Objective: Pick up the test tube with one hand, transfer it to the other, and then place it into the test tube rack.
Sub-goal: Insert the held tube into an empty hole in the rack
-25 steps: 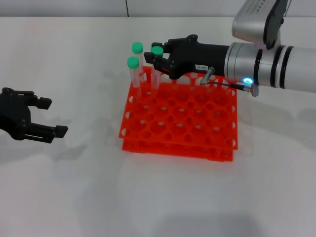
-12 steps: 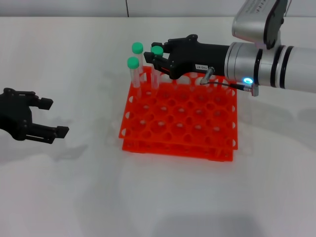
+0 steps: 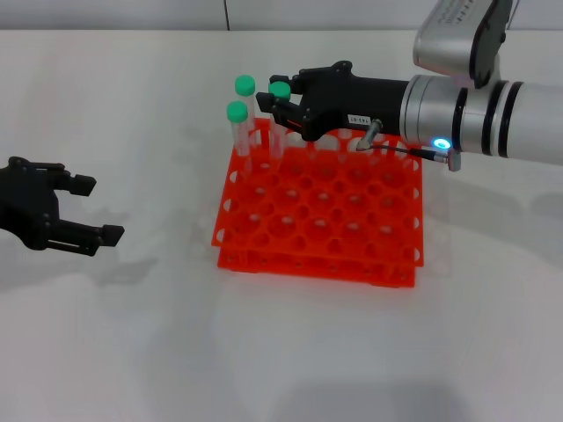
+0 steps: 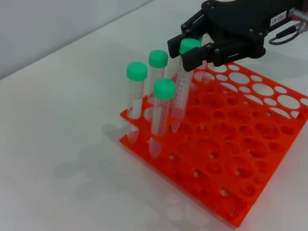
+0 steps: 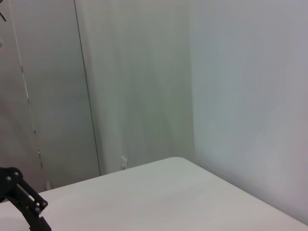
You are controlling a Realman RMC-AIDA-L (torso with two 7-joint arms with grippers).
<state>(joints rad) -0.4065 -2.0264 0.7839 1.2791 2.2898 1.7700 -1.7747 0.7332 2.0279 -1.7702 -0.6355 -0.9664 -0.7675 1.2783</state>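
The left wrist view shows what the head view hides: the right claw (image 4: 192, 49) pinches the test tube (image 4: 182, 86) at its green cap, its tip sunk in a far-corner hole of the test tube rack (image 4: 231, 159) beside three other capped tubes (image 4: 149, 96). The left claw (image 3: 84, 209) hangs spread wide over the white worktop (image 3: 281, 352), well apart from the rack. Since a second ago nothing has shifted visibly.

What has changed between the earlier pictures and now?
Nothing visibly changed. The right gripper is still at the green-capped test tube over the orange-red test tube rack's far corner, and the left gripper still waits apart, open, at the left.
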